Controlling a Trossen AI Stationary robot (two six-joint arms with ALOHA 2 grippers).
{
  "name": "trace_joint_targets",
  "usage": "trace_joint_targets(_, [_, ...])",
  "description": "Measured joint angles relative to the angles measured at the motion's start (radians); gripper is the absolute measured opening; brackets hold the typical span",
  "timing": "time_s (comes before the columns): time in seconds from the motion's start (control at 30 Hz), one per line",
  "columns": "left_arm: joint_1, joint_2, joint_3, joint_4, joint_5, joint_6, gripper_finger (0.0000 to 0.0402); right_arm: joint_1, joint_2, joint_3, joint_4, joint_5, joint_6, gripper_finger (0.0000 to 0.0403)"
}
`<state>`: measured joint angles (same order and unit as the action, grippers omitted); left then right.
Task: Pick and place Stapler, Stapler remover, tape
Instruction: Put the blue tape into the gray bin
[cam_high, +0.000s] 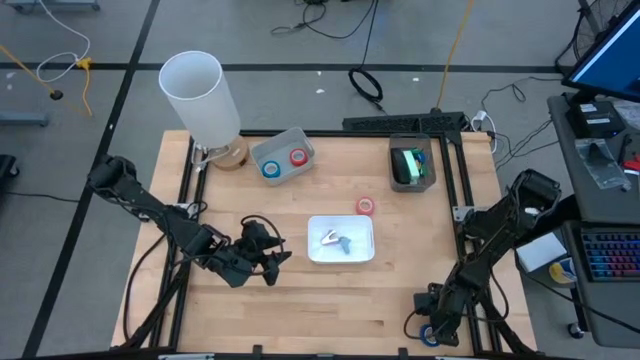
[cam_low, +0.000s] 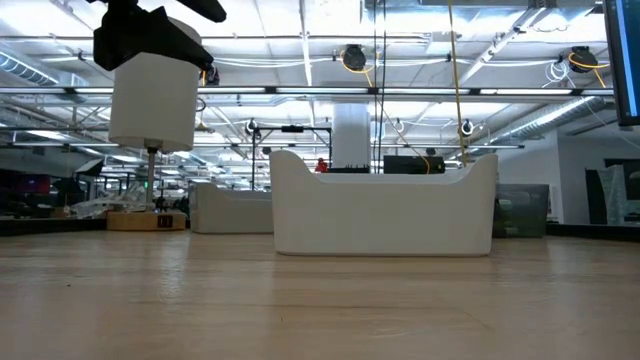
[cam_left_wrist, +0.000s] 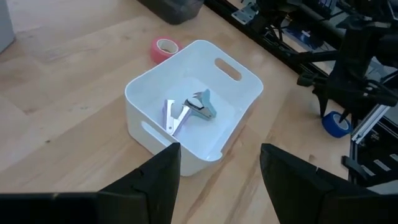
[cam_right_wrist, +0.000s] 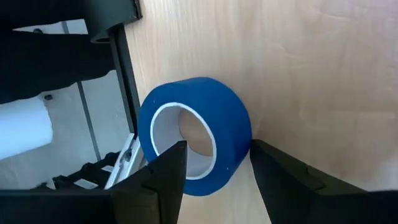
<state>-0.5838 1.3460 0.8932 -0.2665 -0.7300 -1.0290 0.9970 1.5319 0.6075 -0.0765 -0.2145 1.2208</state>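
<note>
My right pincer (cam_right_wrist: 214, 174) sits low at the near right corner of the counter (cam_high: 400, 300), its two fingers straddling a blue tape roll (cam_right_wrist: 196, 134) that lies flat near the black frame rail (cam_right_wrist: 127, 81). The fingers flank the roll's lower rim and I judge them not yet clenched on it; whether a pad already touches I cannot tell. My left pincer (cam_left_wrist: 217, 180) hangs released, holding nothing, with the white bin (cam_left_wrist: 193, 102) just ahead of it and a staple remover (cam_left_wrist: 196, 109) lying in the bin's floor. A red tape roll (cam_left_wrist: 163, 47) rests on the counter just beyond that bin, apart from its wall. Farther off from the left pincer, a grey tray (cam_high: 283, 158) holds one blue and one red roll, and a dark bin (cam_high: 412, 165) holds something green that may be the stapler, though I cannot be sure.

The risk is at my right side. The blue roll is round and lying flat, so closing off-centre could squirt it sideways, push it off the counter edge or wedge it down beside the rail. Gripping only the lower rim could also let it swing and slip on the lift. The rail itself stands close enough to catch a finger
</note>
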Motion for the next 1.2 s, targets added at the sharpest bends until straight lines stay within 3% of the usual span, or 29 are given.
trace_joint_targets(0.17, [0.000, 0.000, 0.000, 0.000, 0.005, -0.006, 0.0218, -0.001, 0.001, -0.002, -0.009, 0.029, 0.009, 0.0148])
trace_joint_targets(0.47, [0.000, 0.000, 0.000, 0.001, 0.006, -0.009, 0.0218, -0.013, 0.001, -0.003, -0.019, 0.070, 0.005, 0.0031])
trace_joint_targets(0.63, [0.000, 0.000, 0.000, 0.000, 0.006, -0.005, 0.0218, -0.042, -0.036, -0.005, -0.001, 0.059, -0.046, 0.0031])
trace_joint_targets(0.8, [0.000, 0.000, 0.000, -0.002, 0.006, -0.004, 0.0218, -0.122, -0.123, -0.010, -0.028, 0.128, -0.127, 0.0031])
trace_joint_targets(1.2, [0.004, 0.000, 0.000, -0.007, 0.005, -0.005, 0.0218, -0.498, -0.399, -0.008, 0.010, 0.087, -0.451, 0.0031])
